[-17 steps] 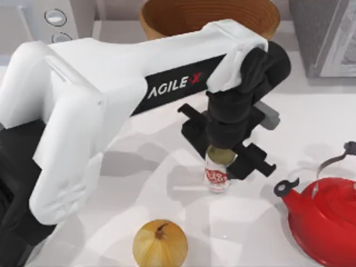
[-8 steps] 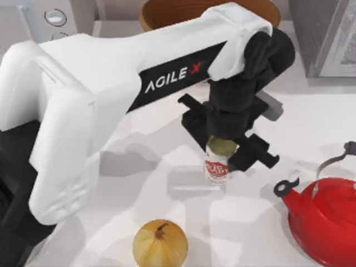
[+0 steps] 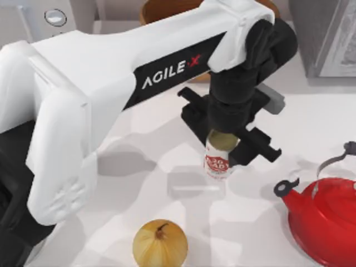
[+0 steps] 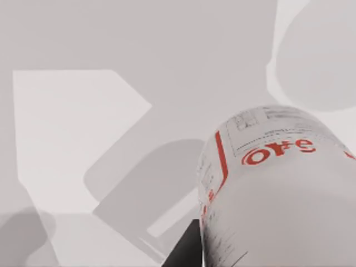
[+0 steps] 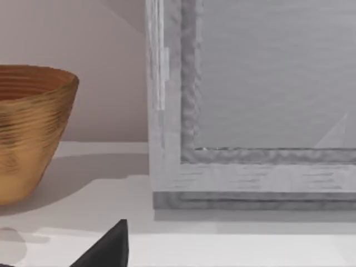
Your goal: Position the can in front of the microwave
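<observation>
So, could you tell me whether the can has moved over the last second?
Yes. Held in the left gripper, the can has lifted slightly, ending farther from the onion and nearer the wooden bowl in the top view.

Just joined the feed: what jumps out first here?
The big white left arm sweeps across the table from the left, its gripper shut on the can near the middle. A red kettle sits at the right front edge and an onion at the front.

white table [image 3: 167, 194], pinkish-beige wall [image 5: 111, 67]
</observation>
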`<state>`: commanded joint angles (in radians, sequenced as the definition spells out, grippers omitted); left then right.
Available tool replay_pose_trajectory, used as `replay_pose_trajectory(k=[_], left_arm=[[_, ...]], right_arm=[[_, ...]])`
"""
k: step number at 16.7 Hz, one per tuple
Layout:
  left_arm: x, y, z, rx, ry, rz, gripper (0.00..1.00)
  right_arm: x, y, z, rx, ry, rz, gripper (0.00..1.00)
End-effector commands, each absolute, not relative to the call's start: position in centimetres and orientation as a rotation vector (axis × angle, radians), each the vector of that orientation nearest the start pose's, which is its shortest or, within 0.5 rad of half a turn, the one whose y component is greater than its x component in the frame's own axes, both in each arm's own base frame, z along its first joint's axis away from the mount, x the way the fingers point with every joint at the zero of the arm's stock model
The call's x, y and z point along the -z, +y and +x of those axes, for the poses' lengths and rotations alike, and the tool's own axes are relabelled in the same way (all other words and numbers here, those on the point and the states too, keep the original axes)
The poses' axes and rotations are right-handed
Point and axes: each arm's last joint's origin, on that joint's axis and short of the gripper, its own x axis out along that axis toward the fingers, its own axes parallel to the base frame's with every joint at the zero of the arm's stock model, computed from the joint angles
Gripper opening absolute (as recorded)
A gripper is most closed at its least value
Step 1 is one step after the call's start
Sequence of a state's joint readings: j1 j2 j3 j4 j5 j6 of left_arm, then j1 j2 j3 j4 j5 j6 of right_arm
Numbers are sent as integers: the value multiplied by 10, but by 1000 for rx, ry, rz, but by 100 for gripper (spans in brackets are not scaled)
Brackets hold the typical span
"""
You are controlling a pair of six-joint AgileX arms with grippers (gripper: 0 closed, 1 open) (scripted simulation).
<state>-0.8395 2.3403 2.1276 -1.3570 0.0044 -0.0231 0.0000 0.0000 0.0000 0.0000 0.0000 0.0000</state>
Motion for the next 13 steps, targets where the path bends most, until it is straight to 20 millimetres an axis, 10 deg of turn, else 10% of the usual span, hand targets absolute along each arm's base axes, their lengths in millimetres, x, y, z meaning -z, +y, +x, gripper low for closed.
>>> replay_pose_trajectory(k=[6, 13], left_arm=[[-198, -303, 347, 517, 1503, 477, 0], [-205, -119, 431, 145, 1521, 63, 0]], right_arm=[[-160, -1, 106, 0, 0, 0, 100], [-160, -1, 106, 0, 0, 0, 100]])
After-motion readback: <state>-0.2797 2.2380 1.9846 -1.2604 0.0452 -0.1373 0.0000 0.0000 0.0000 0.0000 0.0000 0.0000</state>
